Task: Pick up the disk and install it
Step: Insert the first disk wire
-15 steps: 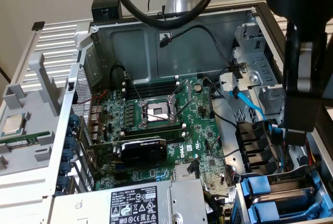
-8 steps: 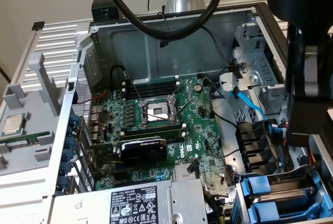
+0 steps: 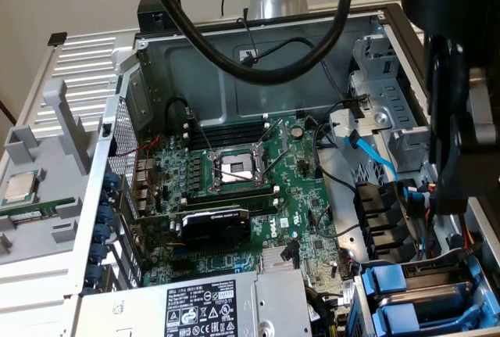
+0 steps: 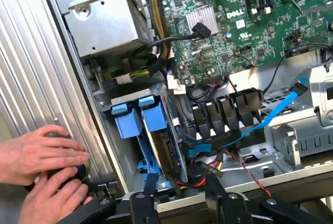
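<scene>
Disk in the drive bay, end effector empty at the case edge

The end effector is partly open with nothing between its fingers, hovering over the case's rim near the drive bay. The disk stands on edge in its blue carrier in the bay at the case's corner, just beside the power supply. It looks slotted in, but I cannot tell whether it is fully latched or cabled. Around the bay, a row of black connectors, a blue cable and red-and-black wires crowd the side towards the motherboard. A person's hands grip a dark round object against the outer wall, near the end effector. A processor chip lies on the panel beside the case.
</scene>
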Robot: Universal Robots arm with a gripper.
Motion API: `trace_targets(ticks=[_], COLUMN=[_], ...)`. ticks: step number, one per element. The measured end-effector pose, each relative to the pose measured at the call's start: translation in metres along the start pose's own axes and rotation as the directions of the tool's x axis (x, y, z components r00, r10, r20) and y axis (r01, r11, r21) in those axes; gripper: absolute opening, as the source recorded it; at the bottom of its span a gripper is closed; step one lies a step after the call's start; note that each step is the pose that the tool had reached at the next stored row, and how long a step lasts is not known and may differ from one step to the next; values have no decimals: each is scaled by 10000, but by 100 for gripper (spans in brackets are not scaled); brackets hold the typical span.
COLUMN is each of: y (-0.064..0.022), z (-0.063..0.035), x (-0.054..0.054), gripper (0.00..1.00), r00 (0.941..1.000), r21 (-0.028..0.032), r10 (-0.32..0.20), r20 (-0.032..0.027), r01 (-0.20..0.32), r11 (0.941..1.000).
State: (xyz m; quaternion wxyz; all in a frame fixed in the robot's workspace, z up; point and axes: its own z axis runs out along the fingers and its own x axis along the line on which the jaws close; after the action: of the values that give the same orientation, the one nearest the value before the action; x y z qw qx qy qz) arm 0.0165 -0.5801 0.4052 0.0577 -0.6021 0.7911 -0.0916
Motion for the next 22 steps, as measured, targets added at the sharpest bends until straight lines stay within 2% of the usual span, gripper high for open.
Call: trace_targets(ticks=[3, 6, 8, 13, 19, 22], y=[0, 0, -5, -52, -91, -101], z=[0, 2, 11, 44, 77, 87], x=[0, 0, 28, 217, 340, 342], gripper=[49, 49, 49, 49, 49, 49], r00=[9985, 9940, 9931, 9929, 9916, 9875], r21=[14, 29, -53, -156, -216, -209], r10=[-543, -1064, -1154, -1172, -1272, -1552], r20=[119, 232, 225, 215, 226, 286], r01=[543, 1064, 1155, 1176, 1277, 1558], r11=[9985, 9943, 9933, 9929, 9916, 9876])
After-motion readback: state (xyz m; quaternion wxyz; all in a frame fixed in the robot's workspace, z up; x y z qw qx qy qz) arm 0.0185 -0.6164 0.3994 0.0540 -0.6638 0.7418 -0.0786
